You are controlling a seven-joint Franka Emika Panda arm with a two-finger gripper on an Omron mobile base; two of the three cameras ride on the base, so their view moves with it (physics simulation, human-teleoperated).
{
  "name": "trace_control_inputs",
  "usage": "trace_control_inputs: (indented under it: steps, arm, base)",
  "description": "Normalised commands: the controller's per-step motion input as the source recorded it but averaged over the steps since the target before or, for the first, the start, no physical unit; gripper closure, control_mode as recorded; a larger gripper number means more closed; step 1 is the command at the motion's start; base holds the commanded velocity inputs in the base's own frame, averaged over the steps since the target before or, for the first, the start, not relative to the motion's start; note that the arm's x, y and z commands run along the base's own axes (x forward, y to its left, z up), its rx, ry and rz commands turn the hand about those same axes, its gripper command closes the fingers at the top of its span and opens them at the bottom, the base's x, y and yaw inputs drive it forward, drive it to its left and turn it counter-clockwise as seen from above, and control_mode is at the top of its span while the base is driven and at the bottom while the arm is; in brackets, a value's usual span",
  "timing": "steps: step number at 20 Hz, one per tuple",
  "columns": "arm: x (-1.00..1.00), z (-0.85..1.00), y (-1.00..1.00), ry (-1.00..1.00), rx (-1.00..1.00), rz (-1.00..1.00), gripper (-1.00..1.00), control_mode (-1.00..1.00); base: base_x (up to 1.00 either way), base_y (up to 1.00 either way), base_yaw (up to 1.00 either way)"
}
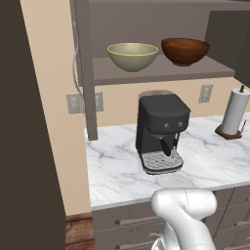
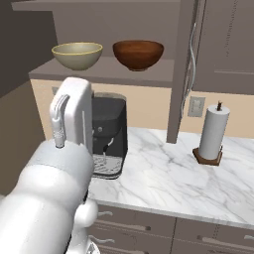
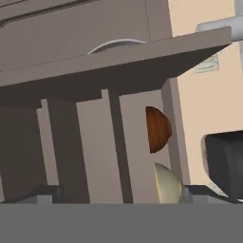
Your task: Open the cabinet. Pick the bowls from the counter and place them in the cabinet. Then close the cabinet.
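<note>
The cabinet point(image 1: 161, 71) stands open, both doors swung out. Side by side on its shelf sit the bowls, the pale olive-yellow bowl point(image 1: 132, 55) point(image 2: 77, 55) on the left and the reddish-brown bowl point(image 1: 185, 51) point(image 2: 138, 54) on the right. The hand view is rolled and looks at the cabinet from the side and below; there the brown bowl point(image 3: 158, 129) and the olive bowl point(image 3: 167, 183) peek past a panel. My gripper point(image 3: 124, 193) is open, its tips far apart with nothing between them, away from the bowls. The white marble counter point(image 1: 117, 171) point(image 2: 168, 181) lies below.
A dark coffee machine point(image 1: 161, 132) point(image 2: 112, 139) stands on the counter under the shelf. A paper towel roll point(image 1: 235, 113) point(image 2: 213, 133) stands to the right. Grey drawers point(image 1: 122, 222) run under the counter. A tall dark panel point(image 1: 27, 146) bounds the left.
</note>
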Motion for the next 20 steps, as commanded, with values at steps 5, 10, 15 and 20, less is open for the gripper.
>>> trace_control_inputs:
  steps: [5, 10, 15, 20]
  arm:
    - [-0.12, 0.00, -0.66, 0.02, 0.13, 0.10, -1.00, -1.00]
    - [0.00, 0.00, -0.59, 0.02, 0.09, 0.18, -1.00, -1.00]
    - [0.27, -0.05, -0.45, 0.00, 0.02, 0.22, -1.00, -1.00]
    - [0.40, -0.15, -0.20, 0.00, 0.00, 0.19, -1.00, -1.00]
  base:
    - [0.00, 0.00, 0.00]
    - [0.00, 0.00, 0.00]
    - [0.00, 0.00, 0.00]
    - [0.00, 0.00, 0.00]
